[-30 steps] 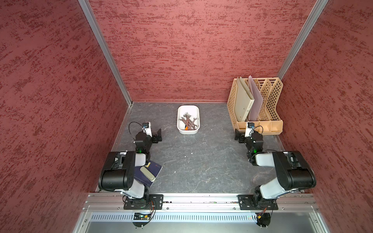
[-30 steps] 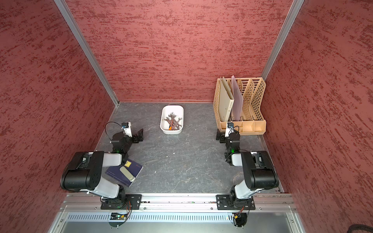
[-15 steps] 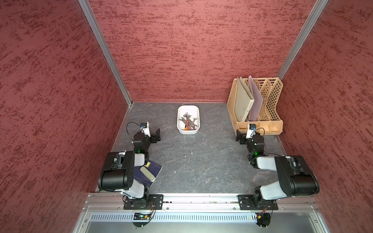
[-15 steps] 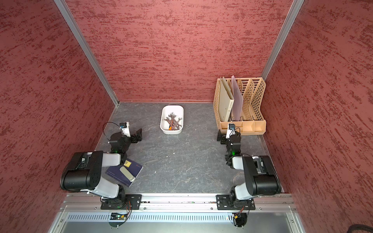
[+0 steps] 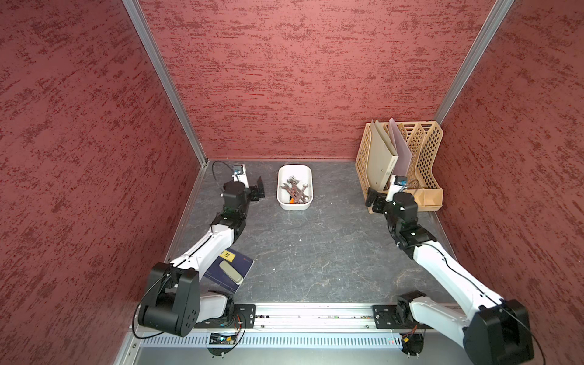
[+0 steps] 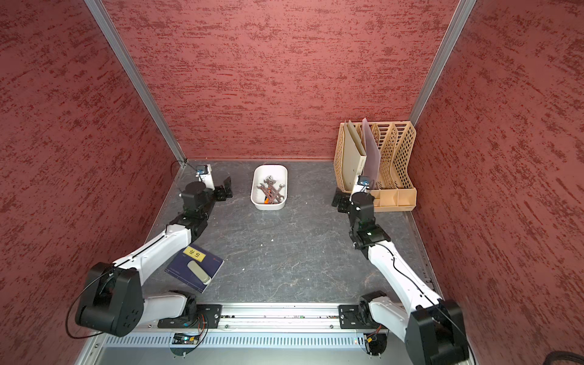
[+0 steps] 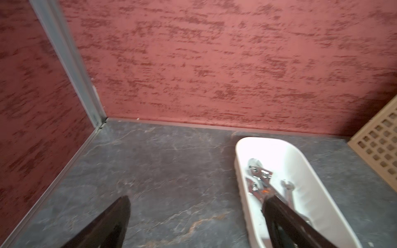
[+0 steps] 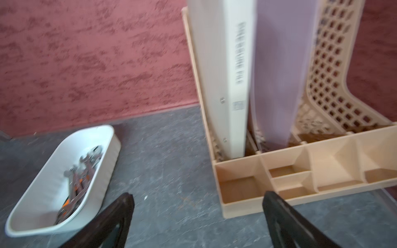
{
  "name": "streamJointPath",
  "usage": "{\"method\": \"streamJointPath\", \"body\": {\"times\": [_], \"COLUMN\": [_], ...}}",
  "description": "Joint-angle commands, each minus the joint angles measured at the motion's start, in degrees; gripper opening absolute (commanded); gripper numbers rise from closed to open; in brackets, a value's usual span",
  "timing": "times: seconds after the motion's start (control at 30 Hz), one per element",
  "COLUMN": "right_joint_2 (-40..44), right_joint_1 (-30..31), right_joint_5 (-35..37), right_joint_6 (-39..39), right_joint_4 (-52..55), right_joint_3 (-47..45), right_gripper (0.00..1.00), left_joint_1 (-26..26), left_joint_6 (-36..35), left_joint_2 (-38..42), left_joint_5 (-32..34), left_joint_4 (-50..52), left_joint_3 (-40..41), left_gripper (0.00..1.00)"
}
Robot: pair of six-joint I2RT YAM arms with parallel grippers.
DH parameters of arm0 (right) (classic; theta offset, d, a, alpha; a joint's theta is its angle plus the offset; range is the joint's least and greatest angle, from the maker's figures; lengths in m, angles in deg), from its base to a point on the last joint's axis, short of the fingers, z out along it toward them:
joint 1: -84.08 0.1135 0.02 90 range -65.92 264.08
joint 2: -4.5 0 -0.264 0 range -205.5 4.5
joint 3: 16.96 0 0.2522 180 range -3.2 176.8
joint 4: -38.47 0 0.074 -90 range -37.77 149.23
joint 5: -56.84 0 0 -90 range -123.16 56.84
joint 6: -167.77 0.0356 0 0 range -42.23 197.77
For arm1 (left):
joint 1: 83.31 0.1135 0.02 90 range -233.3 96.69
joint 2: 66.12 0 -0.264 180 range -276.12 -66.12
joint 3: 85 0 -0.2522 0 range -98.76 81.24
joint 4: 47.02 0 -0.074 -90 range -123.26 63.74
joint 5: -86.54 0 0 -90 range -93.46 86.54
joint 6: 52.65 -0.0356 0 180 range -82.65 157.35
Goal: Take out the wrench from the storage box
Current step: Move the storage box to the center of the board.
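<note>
book (image 5: pixel 244 263): navy, flat on the counter by the left arm's base, pale case (image 5: pixel 231 272) on top; partly under the arm, out of the work path.
left claw (image 5: pixel 259 189): wide open, empty; near the box's left side, tips angled toward it. Looks staged for the reach in.
box (image 5: pixel 294 208): white tub, centre-back, close to the back wall; open top, so access is from above.
wrench (image 5: pixel 296 190): in the box, in a tangled pile of several plus something orange; none lifted. Singling one out is likely the hard part.
right claw (image 5: pixel 373 200): wide open, empty; at the rack's front-left corner, well apart from the box. On the move, rising.
rack (image 5: pixel 423 148): beige lattice, back-right corner; binder (image 5: pixel 380 158) and purple folder (image 5: pixel 401 148) stand in it.
counter (image 5: pixel 316 246): dark grey stone pattern, a few pale specks.
room: red textured walls (image 5: pixel 300 79) on three sides, aluminium corner posts.
</note>
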Motion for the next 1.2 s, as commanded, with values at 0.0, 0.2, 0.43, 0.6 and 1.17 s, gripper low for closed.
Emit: {"method": "streamJointPath", "body": {"times": [0.0,0.2,0.43,0.6,1.17], "right_joint_2": [-8.5,-28.3,-45.5,-55.2,-67.6], "right_joint_1": [7.6,13.9,14.4,13.1,7.6], "right_joint_5": [-0.8,-8.2,-16.6,-21.4,-26.9], "right_joint_6": [0.8,0.4,0.7,3.0,5.8], "right_joint_4": [13.4,20.2,23.6,26.5,29.3], "right_joint_3": [9.0,27.8,45.8,56.0,69.1], "right_gripper": [0.98,0.98,0.96,0.91,0.64], "left_joint_1": [-2.0,-0.5,0.1,0.9,3.3], "left_joint_6": [5.1,11.1,13.1,14.6,17.0], "left_joint_2": [-6.0,-18.7,-31.1,-33.8,-42.9], "left_joint_5": [-2.0,-13.3,-23.6,-30.4,-30.8], "left_joint_4": [21.2,31.3,42.0,40.9,42.9], "left_joint_3": [-10.0,-25.4,-39.2,-38.9,-44.3], "left_gripper": [1.00,1.00,0.94,0.75,0.57]}}
